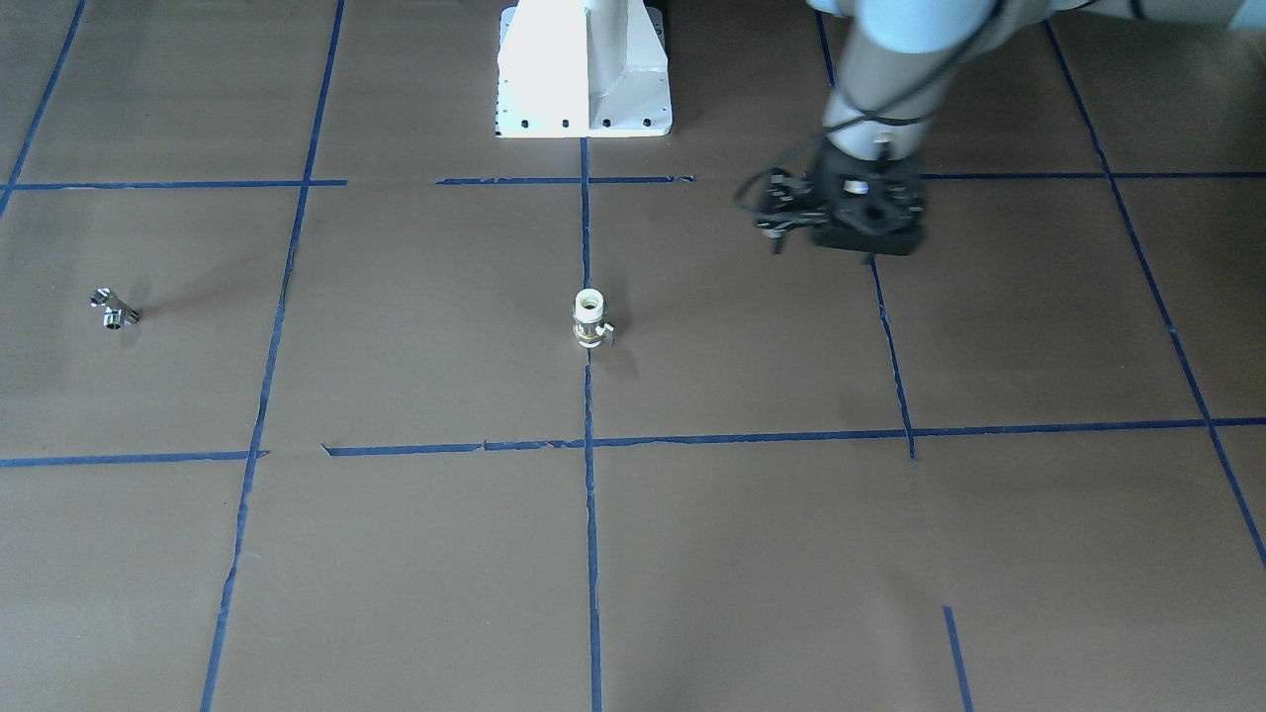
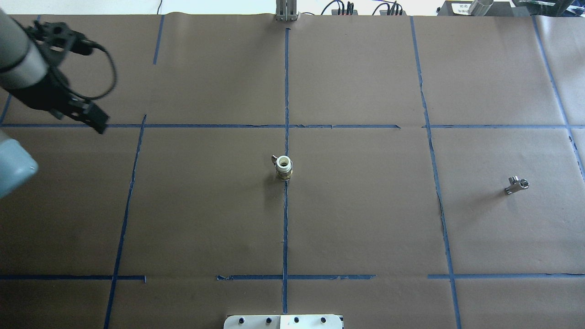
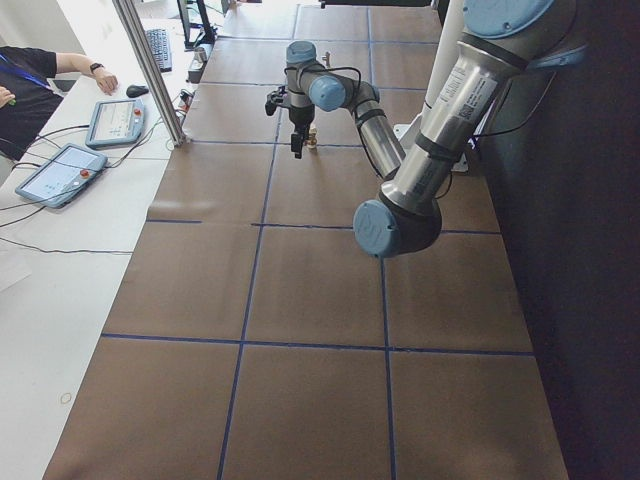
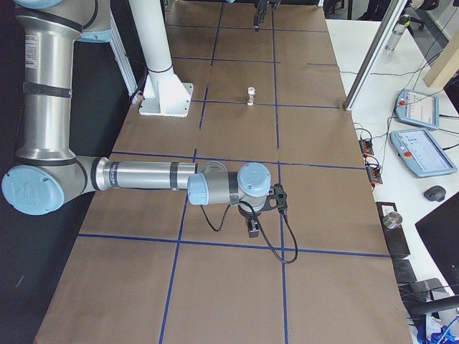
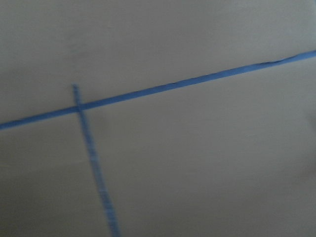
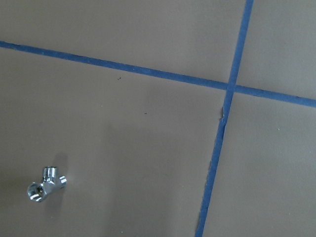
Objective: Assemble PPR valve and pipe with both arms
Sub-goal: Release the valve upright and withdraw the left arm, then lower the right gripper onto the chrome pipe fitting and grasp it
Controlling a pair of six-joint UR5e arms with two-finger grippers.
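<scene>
1. At the robot's edge of the table (image 2: 577,73), the white pedestal (image 2: 283,321) sits on the centre tape line (image 2: 285,237). Open brown paper (image 2: 192,219) spreads to either side of it.
2. Further out on that same line, about mid-table, the valve (image 2: 284,167) stands upright, white end up, with its small handle toward the robot's left. Bare paper lies all round it, and it is well apart from both arms.
3. At about the same depth, far to the robot's right, the pipe (image 2: 517,185) lies on its side, alone in a taped square and well apart from the valve.
4. The paper lies flat, and blue tape marks it into a grid that is torn in places.
5. The right gripper (image 4: 252,228) hangs low near a tape crossing toward the table's right end. Its wrist view catches the pipe at lower left. Only the side view shows this claw, so I cannot tell whether its fingers are apart or together.
6. Beyond the valve, to the robot's left, the left gripper (image 2: 98,124) points down over bare paper near a tape crossing, with a cable (image 2: 109,77) looped beside the wrist. Its wrist view is blurred. Its fingers are wide apart.
7. At the far edge stands a metal post (image 2: 285,11). Past it is a white bench (image 3: 60,260) with tablets (image 3: 115,120), and a person (image 3: 30,70) is beside it.
</scene>
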